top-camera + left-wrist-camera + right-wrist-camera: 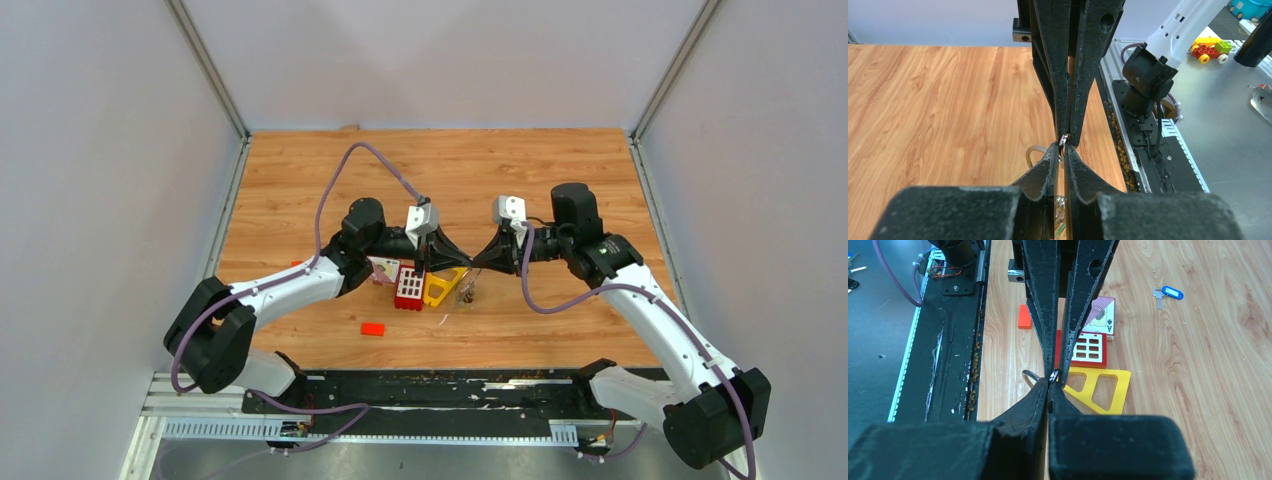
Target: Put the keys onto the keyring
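My left gripper (462, 266) and right gripper (476, 266) meet tip to tip above the table's middle. Both are shut on the thin silver keyring (1064, 139), which is pinched where the tips touch. In the right wrist view the keyring (1054, 376) glints between the tips, and a thin wire loop sticks out to their left. A small bunch of keys (466, 293) hangs below the tips, and in the left wrist view these keys (1062, 220) show through the narrow gap between my fingers. A blue-headed key (1168, 292) lies alone on the wood.
Under the grippers lie a yellow triangular frame (1098, 387), a red tray with holes (1088, 349) and a playing card (1103, 315). A small red block (372, 328) sits nearer the front edge. The black base rail (430, 385) runs along the near side.
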Motion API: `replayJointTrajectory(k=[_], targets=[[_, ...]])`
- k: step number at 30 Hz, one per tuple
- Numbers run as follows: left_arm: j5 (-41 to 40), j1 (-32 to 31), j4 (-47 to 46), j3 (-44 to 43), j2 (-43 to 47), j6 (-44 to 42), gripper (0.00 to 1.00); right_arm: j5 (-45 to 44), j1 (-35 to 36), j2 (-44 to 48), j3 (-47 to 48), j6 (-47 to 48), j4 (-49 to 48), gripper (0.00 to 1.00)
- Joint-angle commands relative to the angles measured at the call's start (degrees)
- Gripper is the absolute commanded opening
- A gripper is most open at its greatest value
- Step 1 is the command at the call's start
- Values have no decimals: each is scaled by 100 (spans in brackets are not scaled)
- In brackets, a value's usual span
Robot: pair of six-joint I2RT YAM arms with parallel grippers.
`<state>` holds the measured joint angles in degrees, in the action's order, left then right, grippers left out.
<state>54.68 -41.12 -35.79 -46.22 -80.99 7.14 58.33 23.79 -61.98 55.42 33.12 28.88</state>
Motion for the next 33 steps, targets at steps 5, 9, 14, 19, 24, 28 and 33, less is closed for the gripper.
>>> replayJointTrajectory(k=[5, 9, 14, 19, 24, 28, 33], targets=[[166, -1, -157, -27, 302, -178, 14, 194, -52, 109, 60, 72, -86, 0], [178, 16, -118, -20, 343, -213, 14, 213, -68, 117, 65, 97, -66, 0], [200, 39, -106, -2, 391, -233, 14, 245, -87, 120, 65, 98, -50, 0], [221, 43, -130, -43, 295, -163, 12, 267, -90, 99, 76, 65, -71, 0], [242, 34, -256, -28, 157, -50, 17, 286, -86, 112, 88, 35, -84, 0], [241, 34, -288, -27, 82, -37, 20, 298, -87, 107, 75, 28, -93, 0], [244, 26, -296, -22, 10, -24, 22, 311, -88, 116, 75, 21, -102, 0]])
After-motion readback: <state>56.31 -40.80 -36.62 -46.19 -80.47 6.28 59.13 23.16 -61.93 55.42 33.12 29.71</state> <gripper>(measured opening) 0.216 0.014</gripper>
